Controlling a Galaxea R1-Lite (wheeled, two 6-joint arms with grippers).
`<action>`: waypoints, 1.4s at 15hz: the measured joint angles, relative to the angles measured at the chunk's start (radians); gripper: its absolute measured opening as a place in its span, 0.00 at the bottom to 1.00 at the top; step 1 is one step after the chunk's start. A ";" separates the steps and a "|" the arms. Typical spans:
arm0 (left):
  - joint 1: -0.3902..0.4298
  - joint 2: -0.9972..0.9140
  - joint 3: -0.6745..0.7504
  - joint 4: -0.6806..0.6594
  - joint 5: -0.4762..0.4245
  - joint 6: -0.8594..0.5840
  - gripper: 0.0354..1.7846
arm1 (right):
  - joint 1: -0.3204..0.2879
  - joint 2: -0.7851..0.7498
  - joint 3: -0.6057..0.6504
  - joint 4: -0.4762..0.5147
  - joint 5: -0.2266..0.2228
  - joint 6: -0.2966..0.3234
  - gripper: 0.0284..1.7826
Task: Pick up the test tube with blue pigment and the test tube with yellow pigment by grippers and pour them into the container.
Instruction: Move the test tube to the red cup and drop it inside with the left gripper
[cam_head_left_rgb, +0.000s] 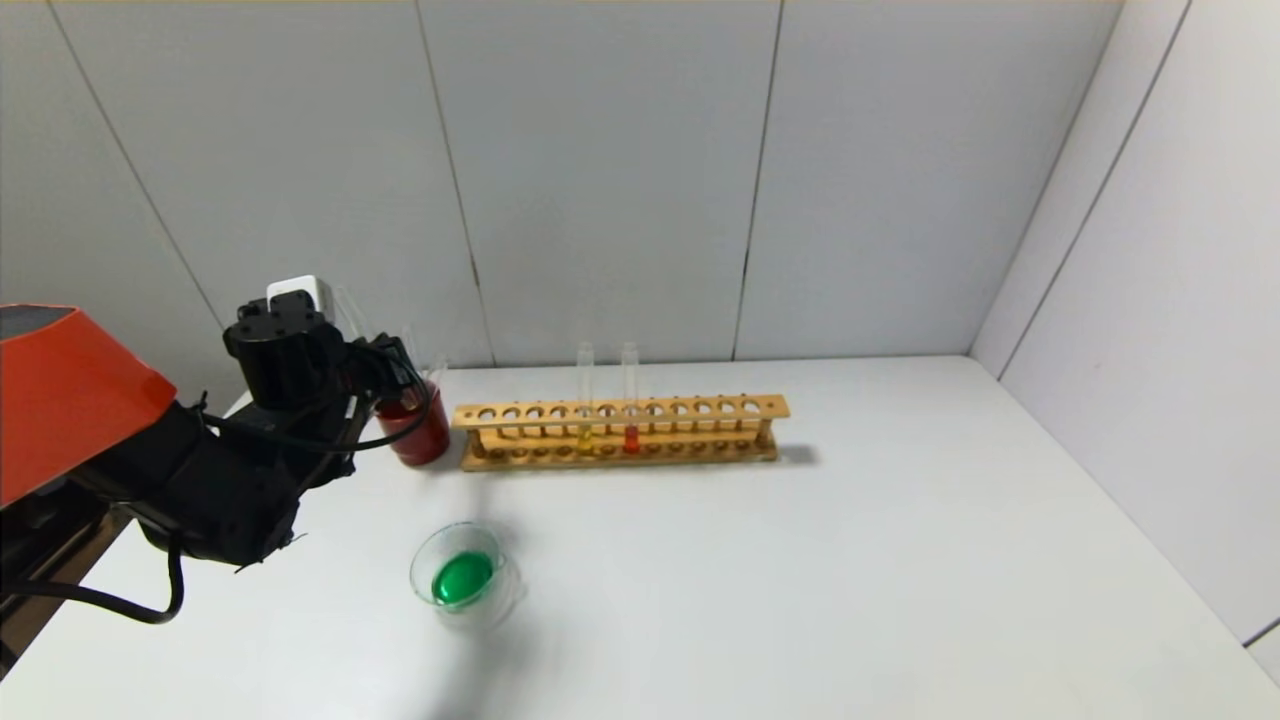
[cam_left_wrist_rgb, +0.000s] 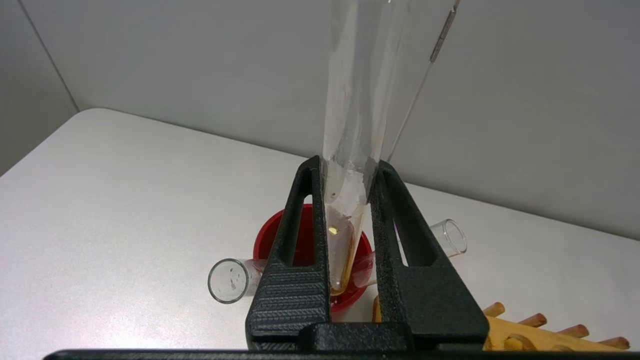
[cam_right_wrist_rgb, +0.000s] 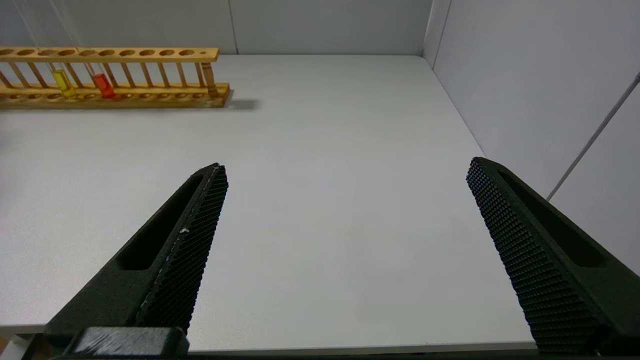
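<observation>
My left gripper (cam_left_wrist_rgb: 347, 165) is shut on a nearly empty clear test tube (cam_left_wrist_rgb: 352, 100) with only a yellow-brown film at its round bottom. It holds the tube upright right over the dark red cup (cam_left_wrist_rgb: 265, 235). In the head view this gripper (cam_head_left_rgb: 395, 372) is at the far left by the cup (cam_head_left_rgb: 418, 435). The container (cam_head_left_rgb: 500, 598), a clear glass dish, holds green liquid and stands nearer the front. A test tube with yellow pigment (cam_head_left_rgb: 585, 440) stands in the wooden rack (cam_head_left_rgb: 700, 408). No blue liquid shows. My right gripper (cam_right_wrist_rgb: 345, 165) is open and empty over bare table.
Two empty tubes (cam_left_wrist_rgb: 230, 280) (cam_left_wrist_rgb: 450, 237) lean in the red cup. A tube with red-orange liquid (cam_head_left_rgb: 631, 438) stands beside the yellow one; both show in the right wrist view (cam_right_wrist_rgb: 103, 85) (cam_right_wrist_rgb: 63, 82). Walls close the back and right.
</observation>
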 joint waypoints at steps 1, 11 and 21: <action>0.001 0.004 0.002 -0.001 0.004 0.011 0.15 | 0.000 0.000 0.000 0.000 0.000 0.000 0.98; -0.002 0.051 0.042 -0.126 0.022 0.072 0.15 | 0.000 0.000 0.000 0.000 0.000 0.000 0.98; -0.036 0.108 0.128 -0.288 0.017 0.177 0.15 | 0.000 0.000 0.000 0.000 0.000 0.000 0.98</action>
